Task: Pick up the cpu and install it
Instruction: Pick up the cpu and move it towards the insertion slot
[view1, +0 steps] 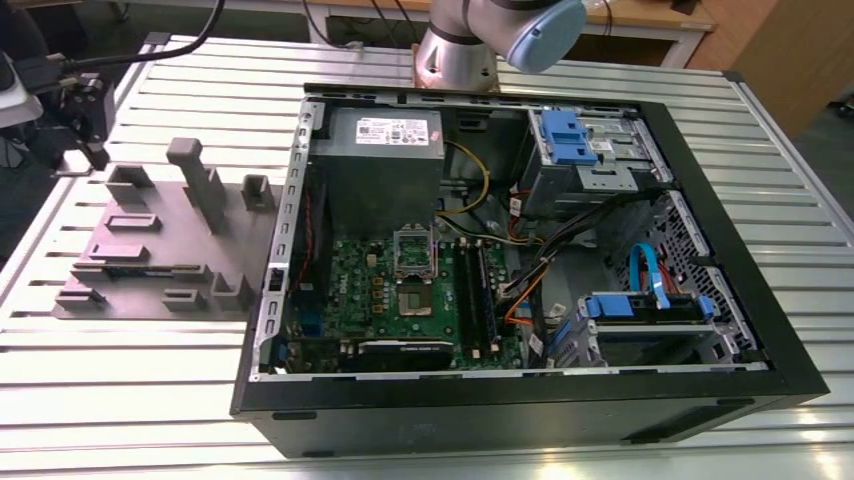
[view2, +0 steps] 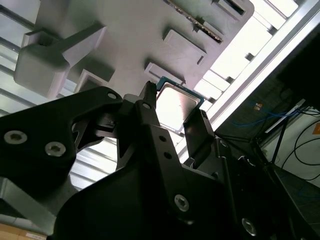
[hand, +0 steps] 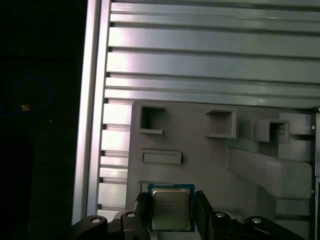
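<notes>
We see the claw (hand: 172, 214) narrowed onto the cpu (hand: 171, 207), gripping two opposite edges, cpu flat between the fingertips (hand: 142, 212), grey fixture (hand: 200, 170) just beyond them.

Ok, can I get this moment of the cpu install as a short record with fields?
gripper: at the cpu, over the grey fixture
cpu: silvery top facing up, near the fixture's edge in both wrist views
grey fixture: on the slatted table, at the exterior view's left of the computer case
computer case: lying open, motherboard exposed
progress: cpu not yet in the case
</notes>
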